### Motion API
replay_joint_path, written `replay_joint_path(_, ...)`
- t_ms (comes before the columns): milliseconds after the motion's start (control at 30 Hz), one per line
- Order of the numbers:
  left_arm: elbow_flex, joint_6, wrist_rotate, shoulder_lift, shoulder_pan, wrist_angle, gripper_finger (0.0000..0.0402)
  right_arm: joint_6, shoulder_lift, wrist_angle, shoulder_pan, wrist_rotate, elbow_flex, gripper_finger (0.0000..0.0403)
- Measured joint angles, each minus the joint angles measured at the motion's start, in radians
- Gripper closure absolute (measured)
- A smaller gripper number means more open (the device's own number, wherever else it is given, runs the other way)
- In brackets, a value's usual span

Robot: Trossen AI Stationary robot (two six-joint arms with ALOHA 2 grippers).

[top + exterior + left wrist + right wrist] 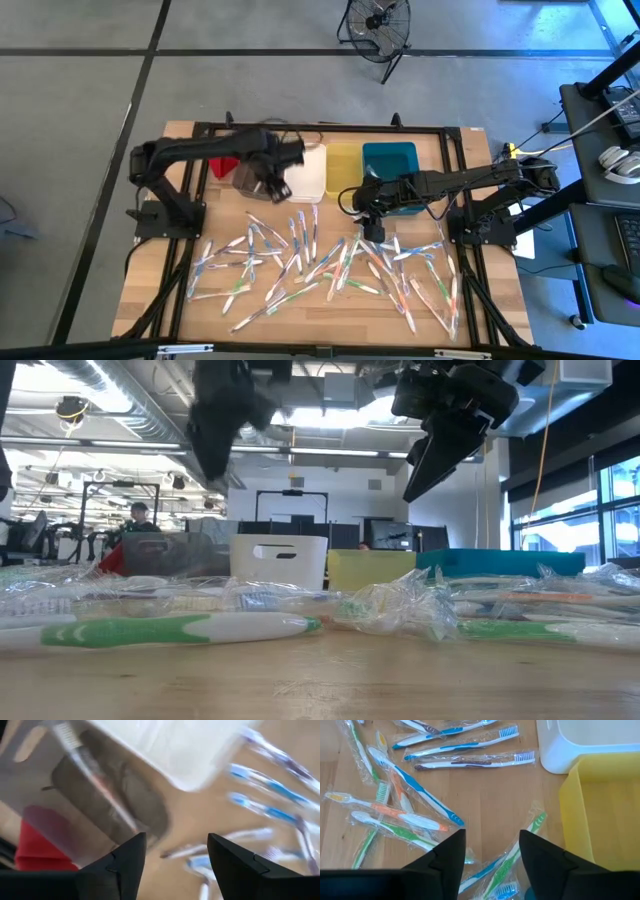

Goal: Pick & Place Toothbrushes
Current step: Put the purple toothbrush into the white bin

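- toothbrushes (330, 265) in clear wrappers scattered over front half of wooden table (170, 300), near side of the bin row
- left gripper (175, 860) above grey bin (248, 175), fingers apart, nothing between them; one toothbrush (95, 780) lies in the grey bin past the fingertips
- right gripper (490, 847) raised over table just in front of yellow bin (605, 815), fingers apart and empty
- green toothbrush (517, 850) lies on the wood under the gap between right fingers, untouched
- white bin (308, 172) between grey and yellow; teal bin (390, 160) at the row's right end
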Motion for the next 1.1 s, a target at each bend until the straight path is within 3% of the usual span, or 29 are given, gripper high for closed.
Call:
replay_joint_path(300,-0.009,-0.142,-0.070,-0.015,-0.343,0.016,0.0199,-0.016,0.000,0.005,0.012,-0.003,0.000,0.0240)
replay_joint_path(533,-0.093,-0.249,-0.087,-0.015,-0.518,0.131,0.0201,-0.018,0.000,0.010,0.038,-0.003,0.000,0.0254)
replay_joint_path(833,-0.269,-0.237,-0.080,-0.014,-0.574,0.312,0.0201,-0.017,0.000,0.019,0.076,-0.002,0.000,0.0259)
replay_joint_path(1100,-0.406,-0.159,-0.029,-0.014,-0.527,0.512,0.0201,0.009,0.000,0.020,0.125,-0.002,0.000,0.0222)
